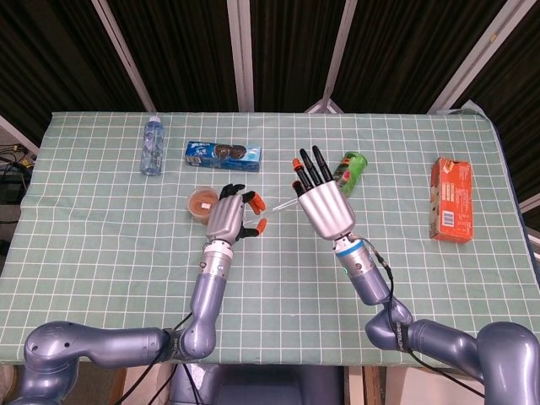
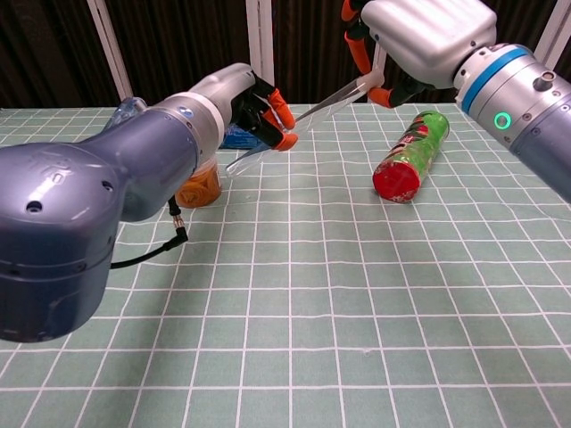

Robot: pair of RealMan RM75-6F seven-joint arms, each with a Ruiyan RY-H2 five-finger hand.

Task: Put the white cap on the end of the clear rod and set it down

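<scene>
Head view: the right hand (image 1: 323, 205) sits near the table's centre, back toward the camera, fingers (image 1: 314, 167) extended toward 12 o'clock. It holds the clear rod (image 1: 279, 203), which leaves the hand toward 9 o'clock as a thin pale line above the green checked tablecloth (image 1: 101, 245). The left hand (image 1: 229, 215) lies at 9 o'clock of the right hand, fingers curled inward, its orange fingertips (image 1: 251, 202) meeting the rod's free end. The white cap cannot be made out here. An orange cup (image 1: 202, 203) stands just beside the left hand at its 10 o'clock. A water bottle (image 1: 152, 145) and a blue packet (image 1: 223, 153) lie toward 11 o'clock of the table; a green can (image 1: 348, 173) lies just beyond the right hand at its 1 o'clock; an orange carton (image 1: 450, 199) lies at 3 o'clock.

Chest view: the right hand (image 2: 419, 40) is raised at 1 o'clock, pinching the upper end of the clear rod (image 2: 326, 99), which slopes down toward 8 o'clock, off the cloth. The left hand (image 2: 252, 105) closes around the rod's lower end; a clear stretch (image 2: 244, 161) juts below its fingers. Whether the cap is in that grip cannot be told. The green can (image 2: 409, 158) lies on its side at 3 o'clock of the rod, red end nearest.
</scene>
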